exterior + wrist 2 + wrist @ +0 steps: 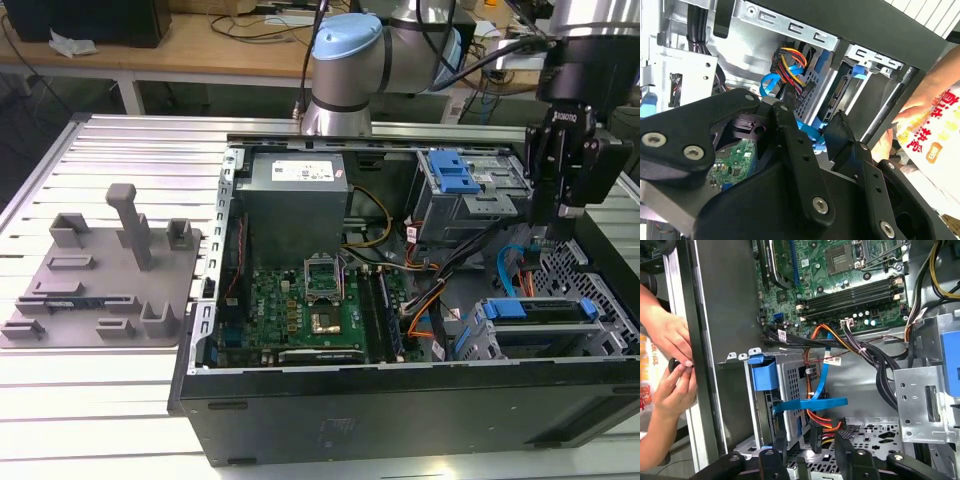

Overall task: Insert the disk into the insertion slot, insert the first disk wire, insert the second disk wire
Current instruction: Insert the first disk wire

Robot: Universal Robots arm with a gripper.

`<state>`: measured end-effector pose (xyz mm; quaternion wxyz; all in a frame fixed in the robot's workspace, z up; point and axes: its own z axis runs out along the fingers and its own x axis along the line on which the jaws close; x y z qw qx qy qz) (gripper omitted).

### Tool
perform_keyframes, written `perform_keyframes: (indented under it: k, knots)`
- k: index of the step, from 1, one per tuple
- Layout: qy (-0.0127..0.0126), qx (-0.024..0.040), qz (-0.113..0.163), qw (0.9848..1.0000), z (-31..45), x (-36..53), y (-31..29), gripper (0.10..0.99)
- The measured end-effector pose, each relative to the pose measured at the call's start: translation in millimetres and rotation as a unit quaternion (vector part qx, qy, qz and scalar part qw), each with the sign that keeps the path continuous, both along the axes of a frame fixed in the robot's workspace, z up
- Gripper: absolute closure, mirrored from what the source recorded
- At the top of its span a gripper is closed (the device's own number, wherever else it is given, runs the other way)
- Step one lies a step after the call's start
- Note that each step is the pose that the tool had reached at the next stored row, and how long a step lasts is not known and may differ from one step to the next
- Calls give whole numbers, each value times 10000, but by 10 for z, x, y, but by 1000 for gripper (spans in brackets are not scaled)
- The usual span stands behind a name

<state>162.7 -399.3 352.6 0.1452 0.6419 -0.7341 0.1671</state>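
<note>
Two fingers (796, 150) of the hand (810, 113) are seen parted, nothing gripped. A black wire plug (815, 432) stands between them, untouched as far as can be made out. The disk (541, 323), flat and grey in its bright blue caddy, is already seated in the insertion slot (792, 381), in the low cage at the computer case's near side on the exterior view's right. The first-wire step is judged in hand, and a square line-up of plug to disk socket is called for.

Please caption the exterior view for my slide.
Black pincer hangs near low grey metal cage in open black computer case.
</note>
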Motion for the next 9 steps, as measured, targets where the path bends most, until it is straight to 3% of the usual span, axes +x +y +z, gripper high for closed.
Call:
perform_keyframes:
  k: [3, 6, 9]
  knots:
    - [0, -12, -8, 10000, -45, 10, 2, 596]
    - [0, -17, -10, 10000, -61, 18, 8, 792]
    - [0, -21, -12, 10000, -75, 20, 12, 792]
